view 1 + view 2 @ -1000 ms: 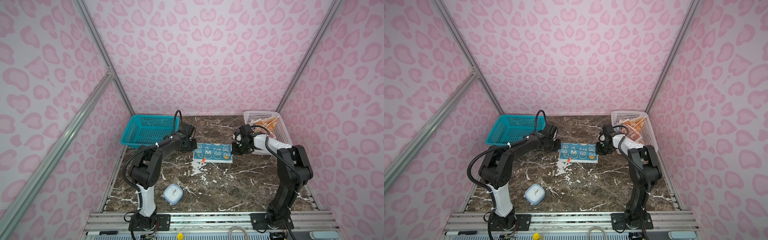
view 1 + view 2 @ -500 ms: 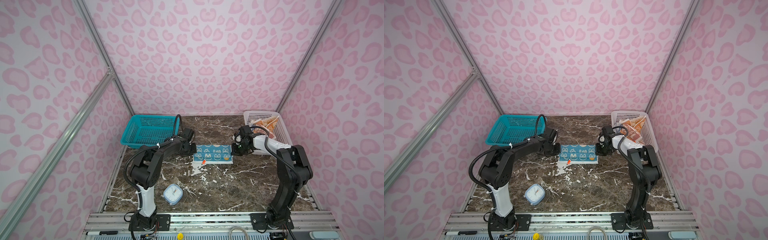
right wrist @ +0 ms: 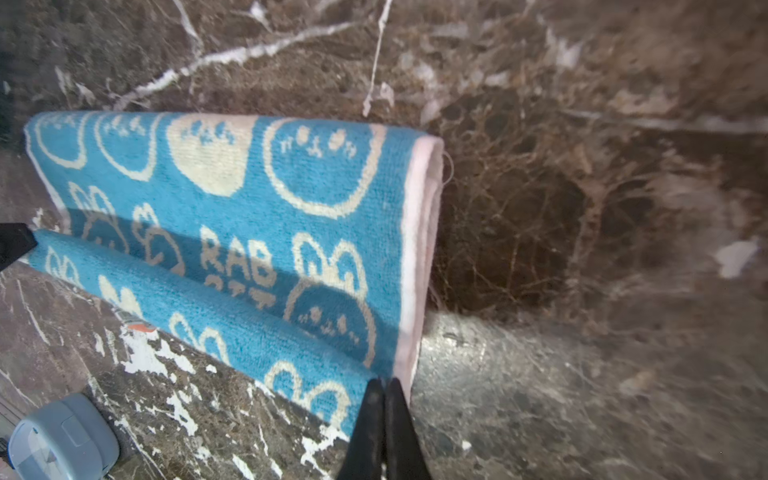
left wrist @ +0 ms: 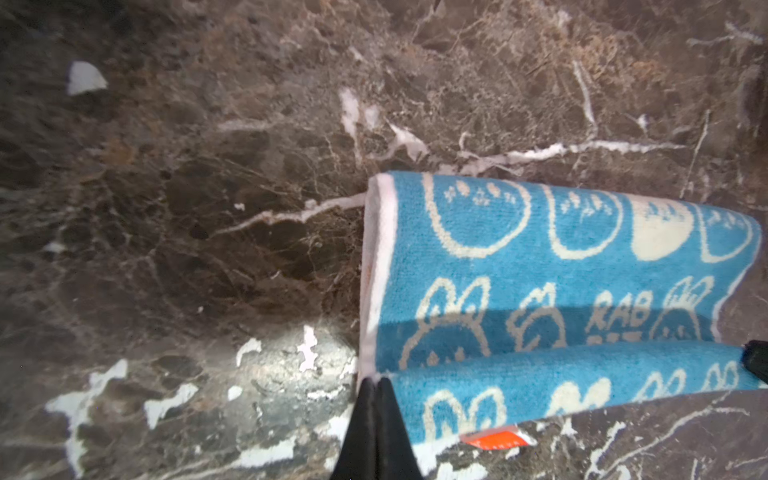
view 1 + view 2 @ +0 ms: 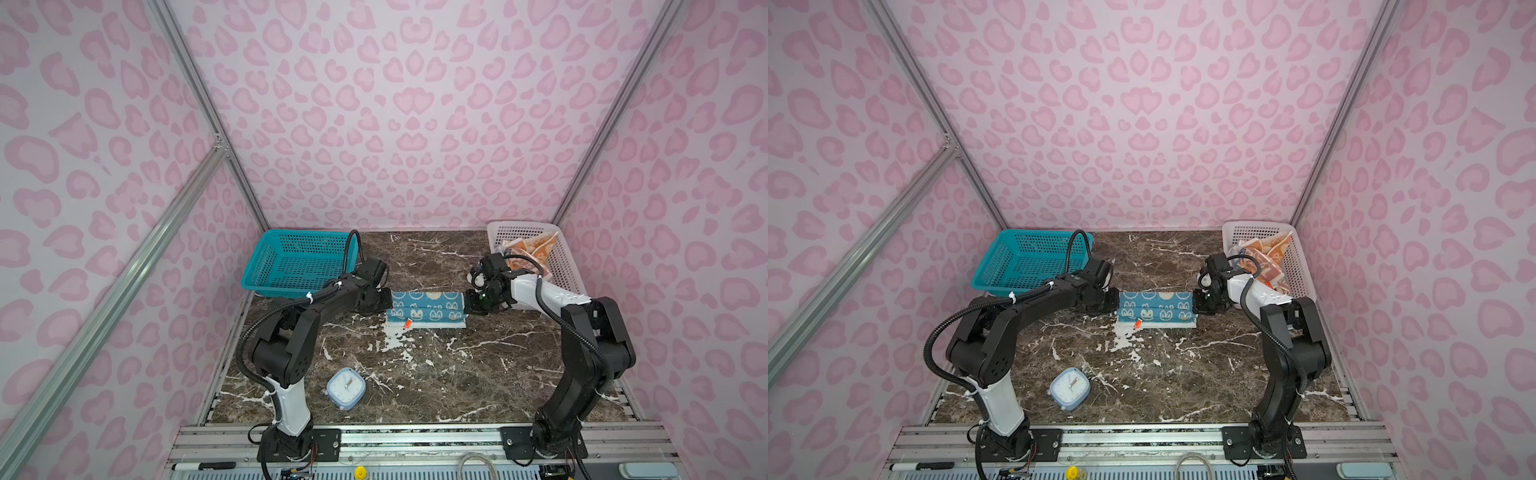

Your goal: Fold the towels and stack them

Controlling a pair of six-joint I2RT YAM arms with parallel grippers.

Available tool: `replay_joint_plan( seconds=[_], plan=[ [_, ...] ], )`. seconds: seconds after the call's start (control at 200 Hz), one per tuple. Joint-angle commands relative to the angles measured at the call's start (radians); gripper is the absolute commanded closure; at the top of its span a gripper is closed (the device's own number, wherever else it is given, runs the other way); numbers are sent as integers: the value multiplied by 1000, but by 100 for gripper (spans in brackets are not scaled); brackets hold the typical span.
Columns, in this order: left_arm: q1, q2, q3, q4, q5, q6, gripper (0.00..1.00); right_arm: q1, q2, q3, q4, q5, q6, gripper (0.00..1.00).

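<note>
Blue rabbit towel (image 5: 426, 305) lies mid-table, near edge lifted as a flap — left gripper (image 4: 376, 384) and right gripper (image 3: 384, 384) each clamp 1 end, jaws closed. Orange-and-cream towel (image 5: 530, 251) sits in the white basket (image 5: 571, 272).

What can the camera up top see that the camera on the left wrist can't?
Only the top view shows the teal basket, the white basket with an orange towel inside, and the little clock. Only the left wrist view shows the letters RAB on the blue towel and, close up, the left fingers pinched shut on its edge. Both show that blue towel, its orange tag and the marble table.
</note>
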Motion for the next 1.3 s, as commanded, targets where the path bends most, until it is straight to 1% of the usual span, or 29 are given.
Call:
replay_joint_plan(
  seconds=[0.0, 0.085, 0.125, 0.145, 0.205, 0.25, 0.26, 0.27, 0.305, 0.43, 0.475, 0.5, 0.54, 0.55, 0.575, 0.685, 0.755, 0.775, 0.845, 1.075, 1.225, 1.295],
  plan=[
    [-5, 30, -7, 10, -13, -11, 96, -1, 31, -13, 25, 16, 2, 100],
    [-6, 39, -4, 10, -8, -13, 96, -1, 47, -18, 40, 8, 7, 100],
    [-6, 37, -2, 10, -6, -13, 96, -1, 51, -19, 45, 1, 8, 96],
    [-6, 36, -1, 10, -5, -14, 94, -1, 52, -19, 46, -2, 6, 93],
    [-6, 29, 6, 5, 3, -12, 83, 4, 49, -16, 44, -6, 5, 82],
    [-8, 20, 16, -3, 11, -8, 67, 9, 40, -12, 41, -5, 4, 73],
    [-8, 18, 19, -5, 11, -7, 65, 10, 37, -10, 39, -5, 5, 71],
    [-8, 14, 21, -6, 11, -8, 60, 11, 33, -9, 38, -5, 5, 69],
    [-8, 0, 30, -13, 11, -6, 50, 15, 20, -3, 33, -3, 6, 62],
    [-8, -35, 91, -58, 7, 10, 31, 35, -39, 15, 15, 5, 24, 40],
    [-8, -42, 116, -72, 19, 12, 29, 45, -60, 17, 16, -2, 36, 34],
    [-7, -46, 120, -71, 36, 9, 28, 51, -70, 16, 23, -11, 49, 31],
    [-3, -46, 121, -57, 88, -2, 19, 60, -86, 4, 50, -39, 72, 26],
    [-3, -45, 143, -52, 105, -6, 16, 63, -89, 0, 58, -48, 78, 25],
    [0, -39, 155, -38, 148, -20, 13, 69, -94, -10, 77, -69, 97, 23],
    [0, 11, 157, 48, 322, -107, 10, 82, -95, -80, 219, -179, 199, 18],
    [0, 35, 132, 117, 367, -156, 8, 84, -88, -125, 308, -224, 257, 16],
    [0, 42, 100, 129, 376, -164, 8, 86, -85, -136, 325, -230, 268, 16],
    [-2, 62, 72, 142, 397, -170, 7, 87, -73, -159, 347, -231, 274, 15],
    [6, 98, 4, 79, 364, -113, 6, 51, -30, -205, 324, -207, 219, 13],
    [7, 132, 54, -32, 279, -46, 6, 44, -19, -206, 301, -183, 195, 12],
    [9, 125, 92, -74, 244, -18, 6, 43, -29, -193, 287, -184, 191, 12]
  ],
)
